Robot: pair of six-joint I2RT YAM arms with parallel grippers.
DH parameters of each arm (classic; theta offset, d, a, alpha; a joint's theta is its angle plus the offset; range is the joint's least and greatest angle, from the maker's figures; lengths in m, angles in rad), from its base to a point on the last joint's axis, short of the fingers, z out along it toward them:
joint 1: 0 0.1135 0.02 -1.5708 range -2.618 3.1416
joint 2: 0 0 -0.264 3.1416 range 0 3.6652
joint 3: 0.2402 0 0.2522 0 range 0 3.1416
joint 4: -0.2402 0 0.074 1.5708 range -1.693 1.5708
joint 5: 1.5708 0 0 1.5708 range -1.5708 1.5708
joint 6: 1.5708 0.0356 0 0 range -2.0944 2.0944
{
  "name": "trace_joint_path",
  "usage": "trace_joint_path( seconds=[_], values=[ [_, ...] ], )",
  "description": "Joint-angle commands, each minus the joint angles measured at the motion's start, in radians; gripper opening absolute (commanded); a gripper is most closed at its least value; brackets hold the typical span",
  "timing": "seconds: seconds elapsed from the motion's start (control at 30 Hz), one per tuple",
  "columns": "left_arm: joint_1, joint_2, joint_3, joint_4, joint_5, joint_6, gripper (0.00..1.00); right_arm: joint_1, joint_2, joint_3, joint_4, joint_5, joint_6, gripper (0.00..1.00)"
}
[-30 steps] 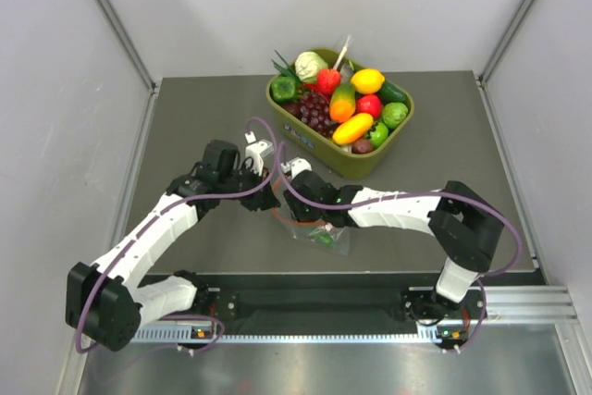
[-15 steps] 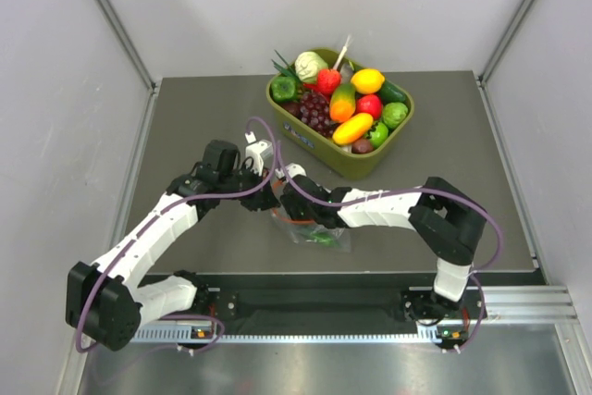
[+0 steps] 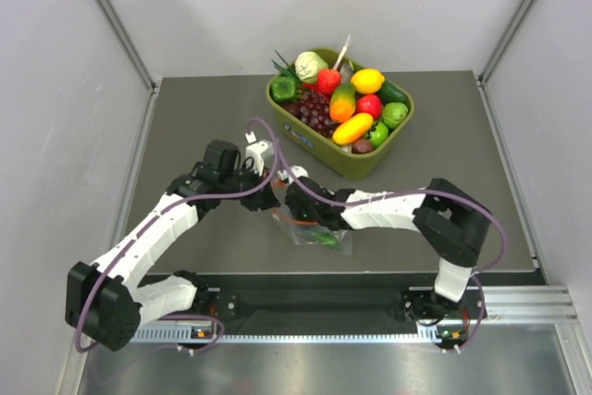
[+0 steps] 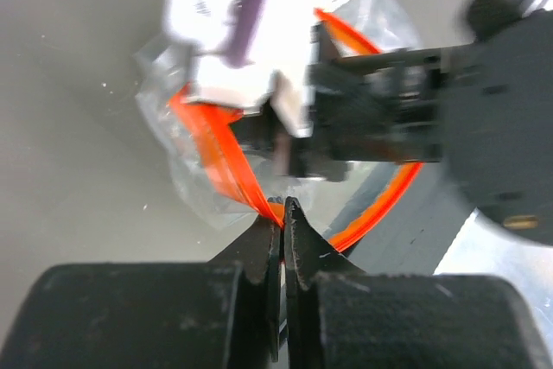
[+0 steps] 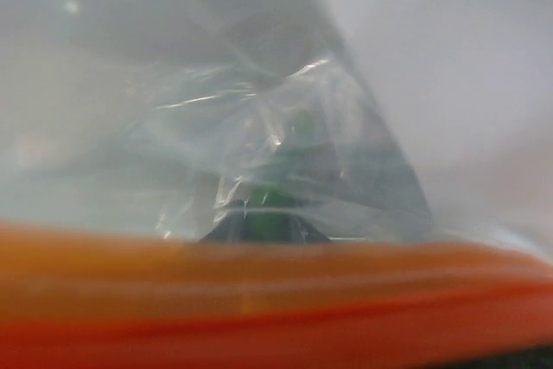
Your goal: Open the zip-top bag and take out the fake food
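The left jaws are shut on the orange zip strip [image 4: 223, 162] of the bag [image 3: 319, 234], pinching one lip at its very edge. The right jaws sit at the bag's mouth, closed on something, but the views do not clearly show what. The bag rests on the tabletop [image 3: 203, 127] between the arms, with a green piece [image 5: 278, 183] inside. A pull could slip the thin strip from the left pinch, or drag the light bag along without widening it.
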Motion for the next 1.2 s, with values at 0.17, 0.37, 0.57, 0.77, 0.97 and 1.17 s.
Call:
trace_joint_path(
  seconds=[0.17, 0.37, 0.57, 0.77, 0.97, 1.17],
  values=[
    [-0.009, 0.016, 0.032, 0.014, -0.083, 0.021, 0.0, 0.016, -0.3, -0.086, 0.076, -0.05, 0.015, 0.01],
    [-0.008, 0.022, 0.032, 0.011, -0.097, 0.019, 0.0, 0.015, -0.442, -0.155, 0.175, -0.116, 0.026, 0.0],
    [-0.006, 0.031, 0.032, 0.008, -0.098, 0.019, 0.0, 0.012, -0.531, -0.237, 0.289, -0.148, 0.05, 0.0],
    [-0.008, 0.035, 0.035, 0.0, -0.129, 0.021, 0.0, -0.01, -0.582, -0.251, 0.314, -0.24, 0.026, 0.0],
    [-0.006, 0.008, 0.031, 0.018, -0.138, 0.021, 0.0, -0.018, -0.507, -0.182, 0.17, -0.272, -0.028, 0.0],
    [-0.006, -0.008, 0.029, 0.026, -0.141, 0.023, 0.0, -0.018, -0.393, -0.129, 0.131, -0.381, -0.045, 0.0]
  ],
)
